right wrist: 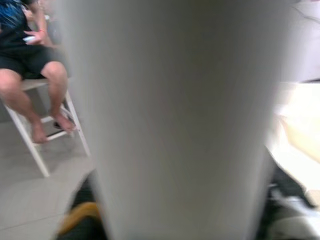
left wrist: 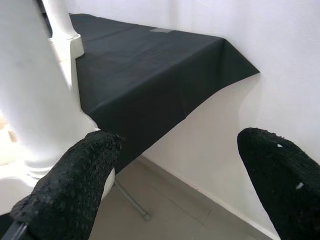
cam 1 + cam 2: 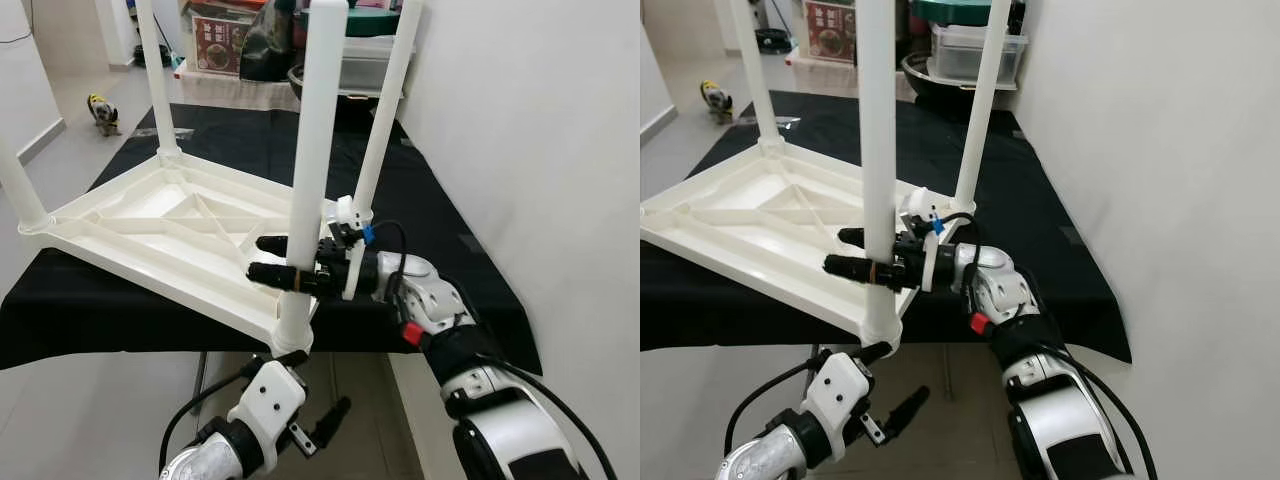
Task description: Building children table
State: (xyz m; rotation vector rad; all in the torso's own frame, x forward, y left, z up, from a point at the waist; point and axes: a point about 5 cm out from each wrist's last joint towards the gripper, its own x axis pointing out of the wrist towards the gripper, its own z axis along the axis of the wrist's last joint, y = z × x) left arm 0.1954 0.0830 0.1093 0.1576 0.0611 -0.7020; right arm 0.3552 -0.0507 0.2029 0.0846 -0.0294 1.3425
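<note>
Black cloth [image 3: 430,215] covers a work surface set against a white wall [image 3: 540,130] on the right of the frame; grey tiled floor shows at left and bottom.

Table [image 3: 150,235]: white plastic, upside down on the cloth, ribbed underside up, occupying left and centre of the frame, its near corner overhanging the cloth's front edge. Four round white legs stand in the corner sockets, long axes near vertical, pointing up out of the frame top.

Left gripper [image 3: 322,425]: bottom centre, below the table's near corner, fingers spread apart and holding nothing. In the left wrist view one fingertip [image 2: 75,185] lies just beside the base of the near leg [image 3: 312,150]; the other is well apart from it.

Right gripper [image 3: 272,258]: centre of frame, reaching in from the right, long axis horizontal. Its two fingers pass either side of the near leg low down, just above the socket, clenched on it. The right wrist view is blurred, with the leg close across the lens.

A person [image 1: 27,60] sits on a white stool in the upper left of the right wrist view.
</note>
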